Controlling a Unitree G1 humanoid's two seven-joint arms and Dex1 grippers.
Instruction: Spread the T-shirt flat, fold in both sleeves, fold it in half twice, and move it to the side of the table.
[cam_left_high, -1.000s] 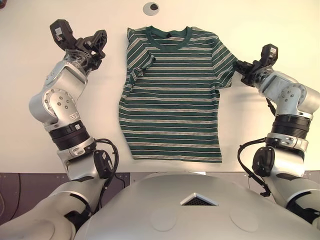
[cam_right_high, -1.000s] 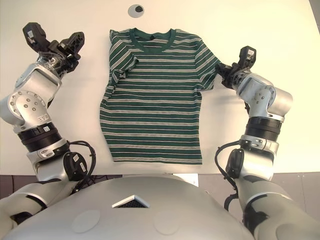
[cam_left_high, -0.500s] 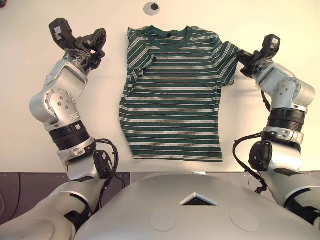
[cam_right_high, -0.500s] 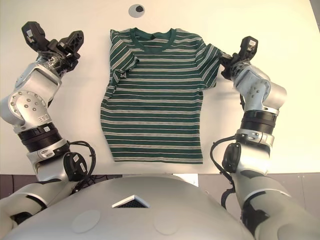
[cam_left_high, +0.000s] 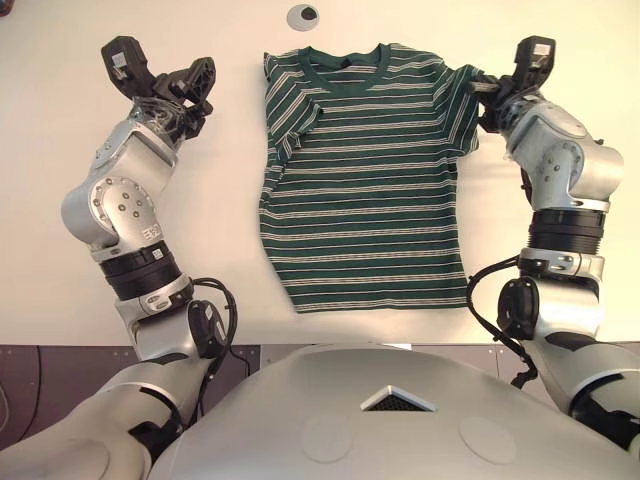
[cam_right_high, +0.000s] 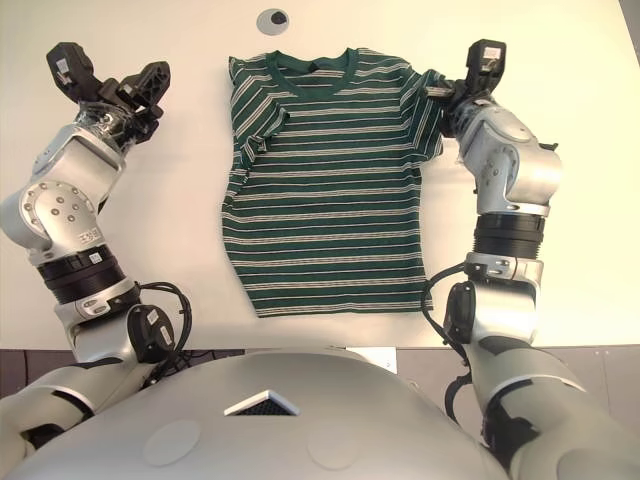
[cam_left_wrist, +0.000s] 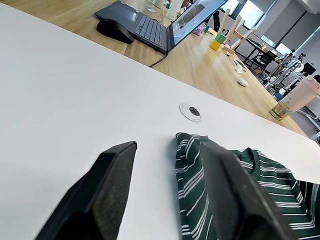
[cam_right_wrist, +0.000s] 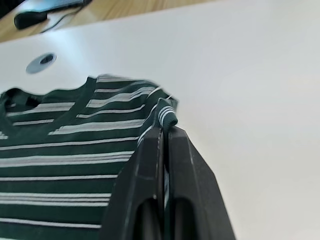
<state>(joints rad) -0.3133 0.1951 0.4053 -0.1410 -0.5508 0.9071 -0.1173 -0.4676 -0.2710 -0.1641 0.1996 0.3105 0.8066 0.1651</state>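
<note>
Your left gripper (cam_left_high: 160, 75) hangs released over the white table (cam_left_high: 60, 280), left of the green striped T-shirt (cam_left_high: 365, 190) lying mid-table. Your right gripper (cam_right_wrist: 165, 134) clenches its right sleeve (cam_left_high: 462, 105); the right wrist view shows the pinched hem (cam_right_wrist: 167, 115), the left wrist view a laptop (cam_left_wrist: 150, 25) beyond.

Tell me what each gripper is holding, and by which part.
The right gripper, jaws shut, pinches the T-shirt by the hem of the sleeve on the robot's right. The left gripper is open, holding nothing.

Striped T-shirt (cam_left_high: 365, 180) on white table (cam_left_high: 60, 290), sleeve (cam_left_high: 462, 105) in right gripper (cam_left_high: 480, 90)
</note>
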